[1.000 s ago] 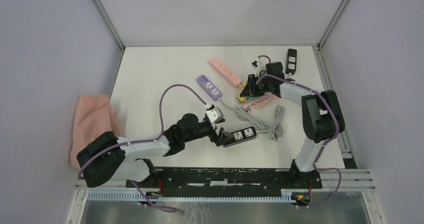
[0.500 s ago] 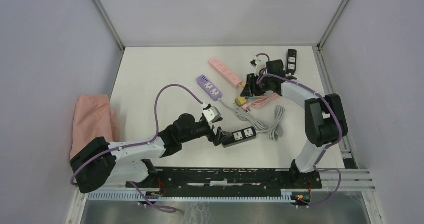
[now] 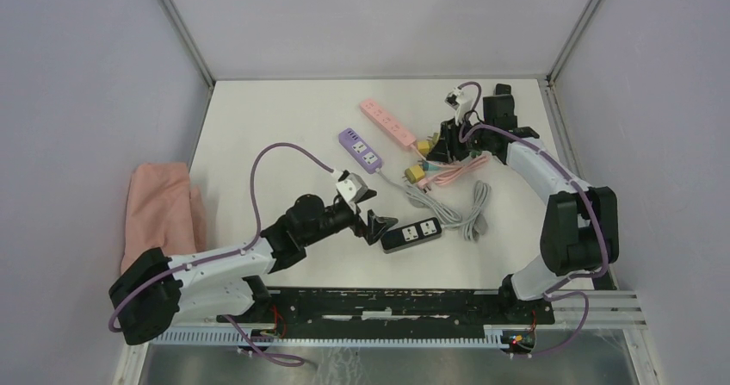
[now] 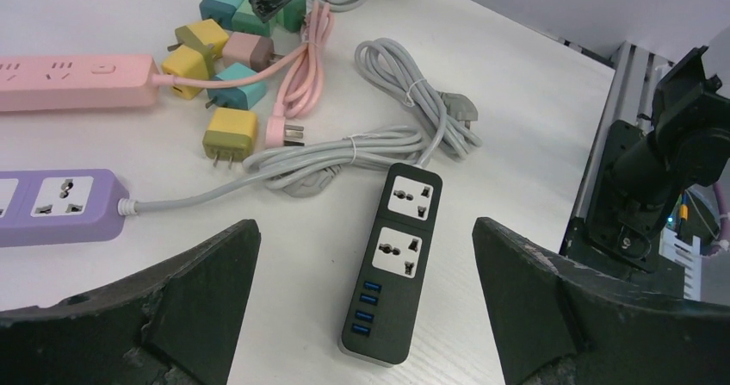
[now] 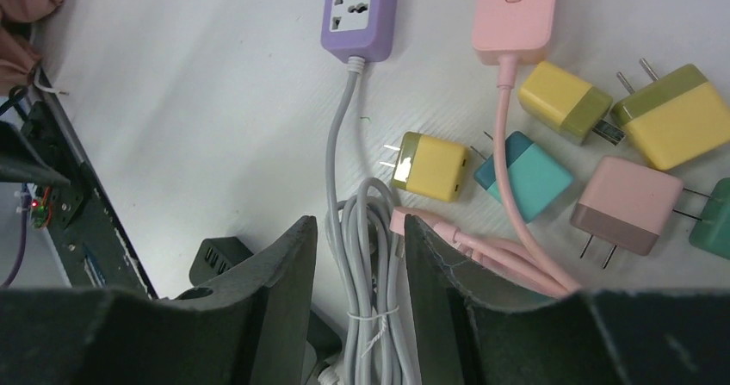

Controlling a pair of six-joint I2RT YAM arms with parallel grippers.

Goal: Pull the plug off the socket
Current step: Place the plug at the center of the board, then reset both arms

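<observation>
The black socket strip (image 3: 411, 232) (image 4: 392, 273) lies flat near the front of the table, and both of its sockets are empty. My left gripper (image 3: 372, 226) (image 4: 363, 230) stands wide open just left of it, with the strip's near end below the jaws and untouched. A yellow plug (image 3: 414, 173) (image 4: 228, 133) (image 5: 430, 165) lies loose on the table, prongs out. My right gripper (image 3: 437, 148) (image 5: 357, 221) hovers above the plug pile, its jaws a little apart and holding nothing.
A purple strip (image 3: 360, 149) (image 5: 360, 10) and a pink strip (image 3: 389, 123) (image 5: 515, 10) lie mid-table. Several loose coloured plugs (image 5: 525, 174) sit by the pink strip's end. Coiled grey cable (image 3: 469, 208) and pink cable (image 3: 456, 174) lie nearby. A pink cloth (image 3: 159, 208) lies at the left edge.
My left gripper opened wider and moved up a little. My right gripper opened, left the yellow plug on the table and moved up.
</observation>
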